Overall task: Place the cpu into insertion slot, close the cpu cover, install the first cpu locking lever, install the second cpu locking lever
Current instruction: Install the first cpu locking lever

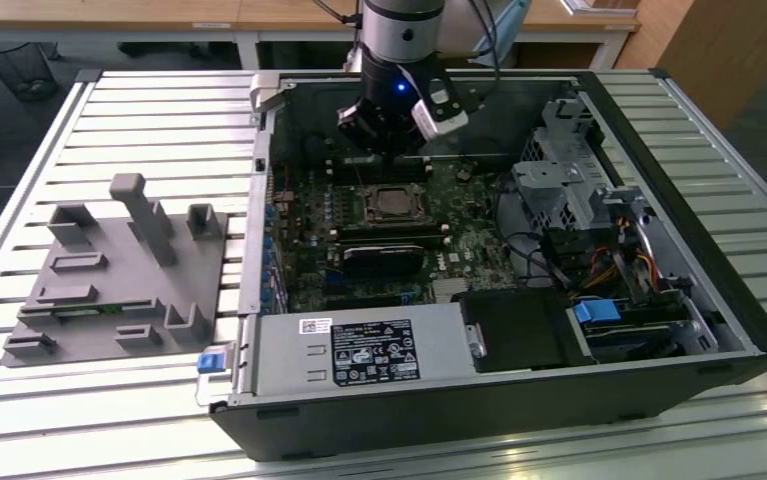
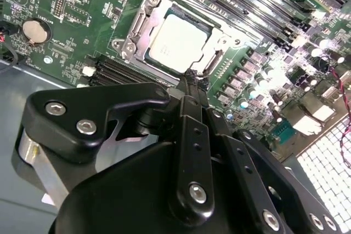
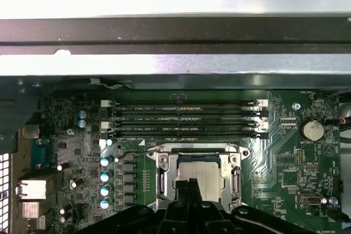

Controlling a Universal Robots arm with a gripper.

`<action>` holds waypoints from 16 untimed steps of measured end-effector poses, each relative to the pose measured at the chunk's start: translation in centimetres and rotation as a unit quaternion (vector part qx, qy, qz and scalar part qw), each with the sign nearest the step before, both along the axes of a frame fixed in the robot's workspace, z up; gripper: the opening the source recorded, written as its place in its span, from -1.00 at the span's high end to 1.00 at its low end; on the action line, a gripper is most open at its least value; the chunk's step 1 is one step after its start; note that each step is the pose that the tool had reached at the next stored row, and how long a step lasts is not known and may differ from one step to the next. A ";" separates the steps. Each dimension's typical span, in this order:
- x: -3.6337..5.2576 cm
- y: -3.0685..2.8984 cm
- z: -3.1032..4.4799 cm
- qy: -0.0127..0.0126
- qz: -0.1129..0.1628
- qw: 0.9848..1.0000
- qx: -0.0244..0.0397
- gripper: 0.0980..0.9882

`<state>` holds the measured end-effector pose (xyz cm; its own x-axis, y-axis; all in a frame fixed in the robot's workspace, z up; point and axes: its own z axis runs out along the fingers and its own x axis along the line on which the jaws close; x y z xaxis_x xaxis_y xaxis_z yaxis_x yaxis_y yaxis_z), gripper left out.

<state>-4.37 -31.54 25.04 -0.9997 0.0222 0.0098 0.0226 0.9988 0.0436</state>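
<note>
Left: grey fixture (image 1: 116,270) on table (image 1: 36,420). Centre: open computer case (image 1: 490,420). Cpu (image 2: 178,42) seated in insertion slot (image 1: 367,205), cpu cover (image 2: 143,26) down around it. Gripper (image 2: 192,78) clenched, fingertips at slot's edge in second wrist view.

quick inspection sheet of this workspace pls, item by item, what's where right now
surface: slatted metal table, open computer case lying on it
job's things: cpu seated in the insertion slot; cpu cover down flat around it
clutter: grey fixture tray at the exterior view's left of the case
grippers: gripper shut, tips at the slot's edge
cables: coloured wire bundle inside the case, apart from the slot
surroundings: wooden desks and a mesh bin beyond the table
</note>
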 end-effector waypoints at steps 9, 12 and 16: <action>-1.41 -0.01 0.01 -0.001 0.012 1.000 0.001 0.98; -1.72 0.00 0.01 -0.004 0.012 1.000 0.001 0.98; -2.18 -0.01 0.01 -0.010 0.012 1.000 0.001 0.98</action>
